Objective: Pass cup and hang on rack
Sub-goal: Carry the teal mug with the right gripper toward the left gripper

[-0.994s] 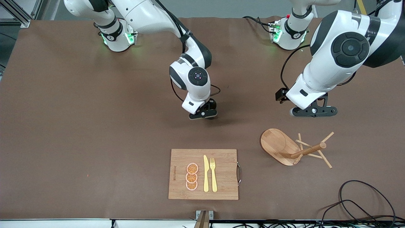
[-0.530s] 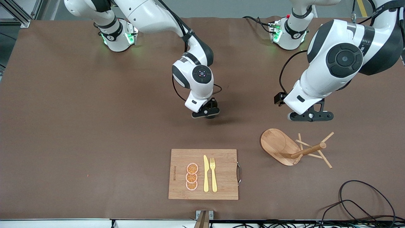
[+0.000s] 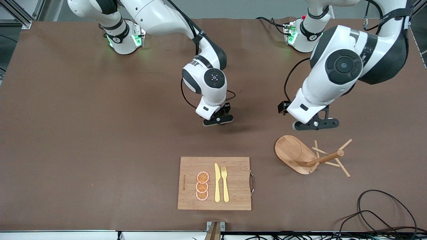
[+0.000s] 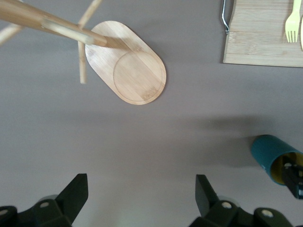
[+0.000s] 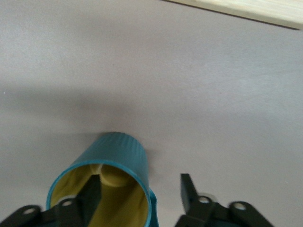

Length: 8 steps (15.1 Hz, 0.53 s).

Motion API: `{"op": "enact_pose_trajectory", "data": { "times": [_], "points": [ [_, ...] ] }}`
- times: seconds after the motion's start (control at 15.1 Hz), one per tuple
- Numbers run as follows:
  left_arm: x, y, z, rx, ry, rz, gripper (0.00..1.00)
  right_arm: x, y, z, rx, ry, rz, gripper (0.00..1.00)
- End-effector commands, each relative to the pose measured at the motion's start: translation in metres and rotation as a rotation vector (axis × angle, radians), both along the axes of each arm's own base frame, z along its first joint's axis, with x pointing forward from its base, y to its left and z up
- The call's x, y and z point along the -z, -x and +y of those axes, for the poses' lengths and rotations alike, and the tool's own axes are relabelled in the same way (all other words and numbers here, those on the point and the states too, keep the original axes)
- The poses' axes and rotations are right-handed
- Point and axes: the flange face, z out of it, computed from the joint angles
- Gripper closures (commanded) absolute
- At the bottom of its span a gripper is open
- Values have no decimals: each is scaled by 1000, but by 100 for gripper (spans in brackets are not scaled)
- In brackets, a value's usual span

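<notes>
The teal ribbed cup (image 5: 118, 151) with a yellow inside sits on the brown table; it also shows in the left wrist view (image 4: 271, 152). My right gripper (image 5: 140, 177) is open around its rim, one finger (image 5: 90, 194) inside and the other finger (image 5: 189, 194) outside, clear of the wall. From the front, this gripper (image 3: 218, 120) covers the cup. The wooden rack (image 3: 295, 151) stands upright on its base, its pegs toward the left arm's end. My left gripper (image 3: 315, 125) hangs open and holds nothing, over bare table beside the rack's base (image 4: 135, 75).
A wooden cutting board (image 3: 233, 183) with orange slices, a yellow knife and a fork lies nearer the front camera than the cup. Black cables (image 3: 377, 213) loop at the table's front corner on the left arm's end.
My right gripper has opened from shut on the cup's rim. The left arm has swung toward the right arm's end, closer to the cup.
</notes>
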Motion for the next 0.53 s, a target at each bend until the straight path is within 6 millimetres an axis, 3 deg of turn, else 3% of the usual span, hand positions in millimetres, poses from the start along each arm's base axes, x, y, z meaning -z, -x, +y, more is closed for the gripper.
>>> {"op": "enact_pose_trajectory", "data": {
  "times": [0.0,0.07,0.2,0.46],
  "points": [
    [-1,2,-22,-41,-13,-27,0,-36,-18,-10,39,12,30,0],
    [1,4,-28,-54,-14,-32,0,-46,-29,-22,52,5,31,0],
    [5,7,-40,-82,-12,-34,0,-88,-53,-57,43,-23,12,0],
    [13,28,-80,-144,-27,-36,0,-126,-112,-181,177,20,93,0]
  ]
}}
